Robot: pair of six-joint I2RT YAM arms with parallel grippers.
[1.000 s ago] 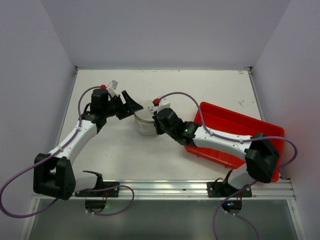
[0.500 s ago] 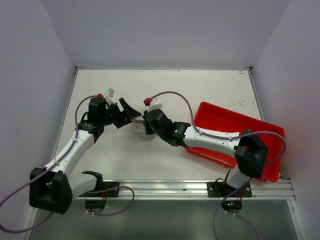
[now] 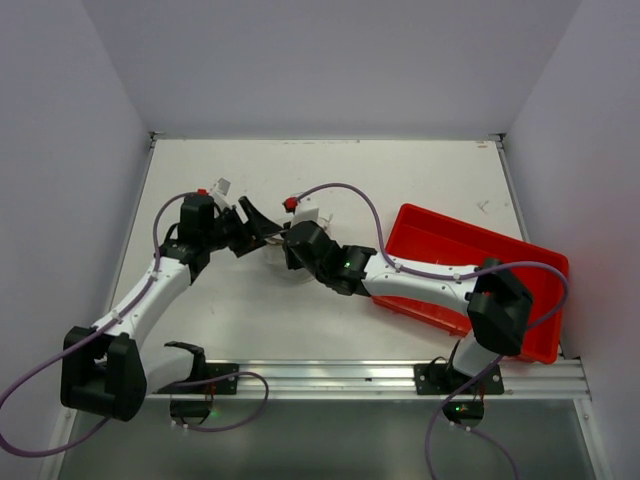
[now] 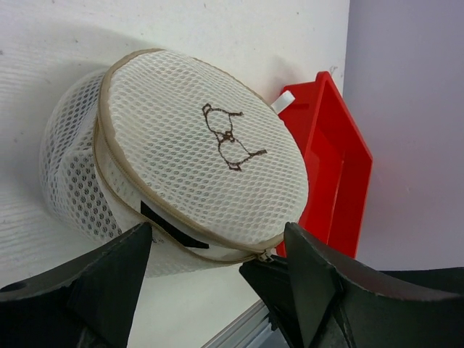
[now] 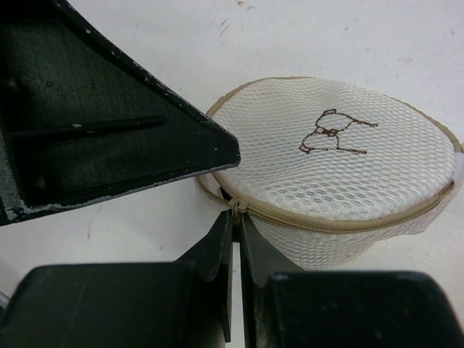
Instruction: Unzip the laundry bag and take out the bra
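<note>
Laundry bag (image 5: 333,174), right end effector (image 5: 233,219) pinching zipper pull (image 5: 234,206), left end effector (image 4: 217,230) spread

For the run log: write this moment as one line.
phase: unzip | left gripper: open, at laundry bag | right gripper: shut on zipper pull | bra: not seen

Laundry bag (image 5: 341,174) contents unclear thru mesh; right gripper (image 5: 235,221) partly hides zip pull (image 5: 233,206).
</note>
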